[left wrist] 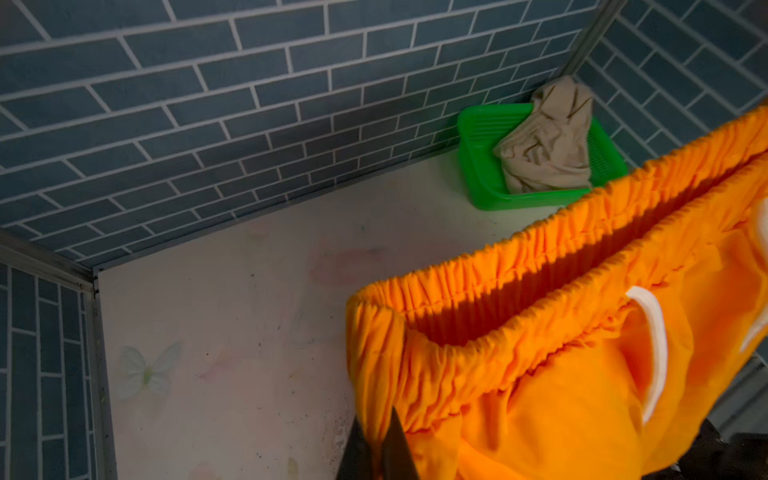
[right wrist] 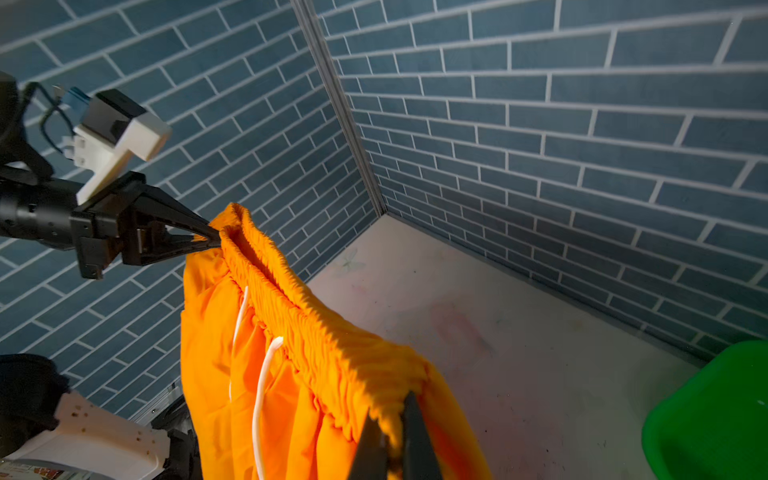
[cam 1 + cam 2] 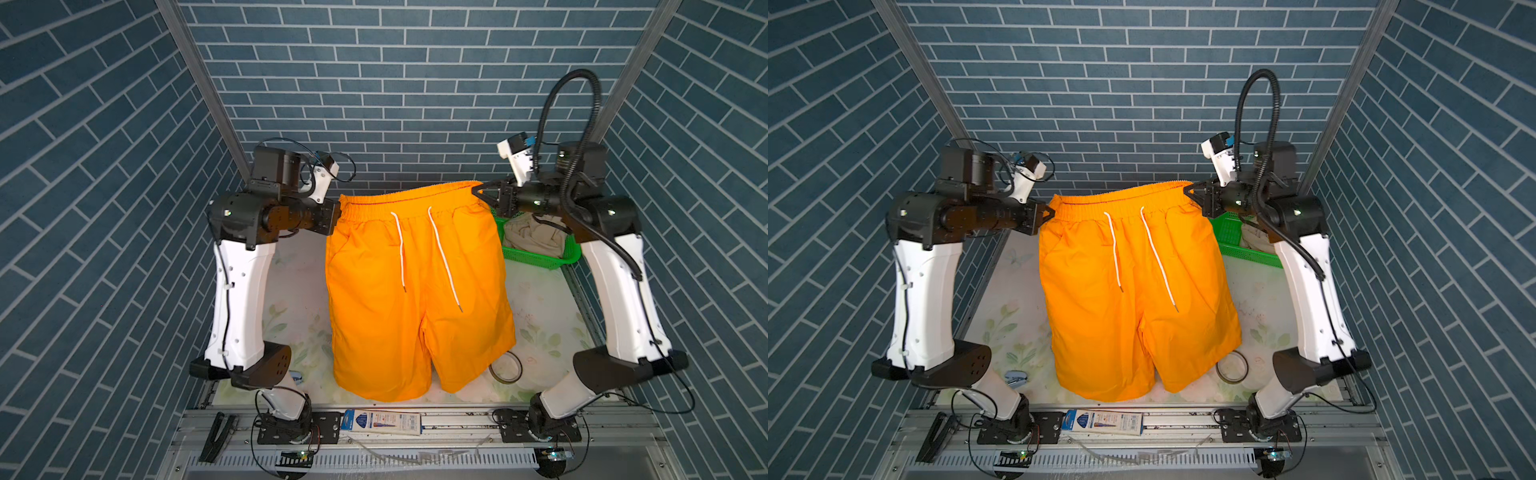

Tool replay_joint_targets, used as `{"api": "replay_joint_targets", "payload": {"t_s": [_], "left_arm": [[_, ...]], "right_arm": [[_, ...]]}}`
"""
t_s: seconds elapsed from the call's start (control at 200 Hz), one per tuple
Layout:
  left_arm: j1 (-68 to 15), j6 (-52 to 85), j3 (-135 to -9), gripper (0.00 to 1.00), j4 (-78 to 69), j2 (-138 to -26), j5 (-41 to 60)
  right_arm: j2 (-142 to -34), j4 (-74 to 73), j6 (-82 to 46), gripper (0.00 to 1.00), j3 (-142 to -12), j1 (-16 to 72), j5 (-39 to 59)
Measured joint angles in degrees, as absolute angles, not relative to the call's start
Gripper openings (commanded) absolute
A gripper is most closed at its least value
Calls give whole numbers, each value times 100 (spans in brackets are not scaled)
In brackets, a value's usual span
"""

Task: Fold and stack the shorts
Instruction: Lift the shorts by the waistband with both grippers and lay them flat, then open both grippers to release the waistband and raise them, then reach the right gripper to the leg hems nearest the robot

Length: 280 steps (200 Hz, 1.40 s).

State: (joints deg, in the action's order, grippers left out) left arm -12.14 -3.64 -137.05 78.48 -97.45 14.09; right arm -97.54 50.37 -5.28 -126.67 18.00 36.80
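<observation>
Left hand [image 3: 1053, 212] and right hand [image 3: 1185, 192] pinch orange shorts [image 3: 1133, 299], partly screening the table [image 3: 1258, 299].

- Blue-grey brick-pattern walls [image 3: 374, 83] are closing the space at 9, 12 and 3 o'clock.
- Metal corner posts [image 3: 203, 79] are standing at 11 and 1 o'clock.
- A pale tabletop [image 3: 299, 282] with a faint flower print is lying in the middle.
- An aluminium rail [image 3: 457, 424] is crossing at 6 o'clock.
- Even, bright light is falling on everything.
</observation>
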Motion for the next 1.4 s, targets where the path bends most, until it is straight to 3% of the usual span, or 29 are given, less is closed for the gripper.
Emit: {"api": "replay_joint_targets", "payload": {"t_s": [0.205,0.425,0.595,0.66,0.765,0.795,0.84,0.875,0.895,0.93,0.945,1.04,1.265,1.4], "left_arm": [[-908,-397,-12337,0,6298,-10785,1048],[-819,-497,-12287,0,5179,-12003,784],[-637,-471,-12560,0,4722,-12770,742],[-545,-425,-12658,0,4576,-13015,760],[-432,-362,-12663,0,4418,-13209,753],[-401,-353,-12663,0,4372,-13260,711],[-366,-338,-12665,7,4335,-13297,655],[-340,-333,-12680,20,4318,-13334,620],[-325,-316,-12702,34,4311,-13358,596],[-301,-309,-12739,66,4283,-13388,556],[-290,-294,-12750,74,4257,-13404,552],[-237,-224,-12783,99,4195,-13410,558],[-211,-58,-12645,100,4287,-13194,561],[-228,320,-10903,100,3959,-11778,681]], "right_arm": [[-11675,4333,-576,0,-12527,1780,3653],[-13052,3107,-786,0,-12645,1767,3667],[-14444,2613,-1015,0,-13839,1774,3730],[-14859,2451,-1074,15,-14226,1789,3769],[-15209,2174,-1260,28,-14427,1841,3817],[-15248,2137,-1313,37,-14442,1848,3820],[-15259,2119,-1332,45,-14449,1850,3813],[-15255,2132,-1339,50,-14459,1848,3815],[-15246,2150,-1339,52,-14475,1850,3817],[-15222,2217,-1304,55,-14492,1861,3800],[-15200,2265,-1247,55,-14492,1872,3765],[-14844,2751,-1068,56,-14219,1879,3601],[-11952,3323,-749,56,-11128,2265,2849],[-10169,3258,-854,57,-9349,3103,2340]]}}
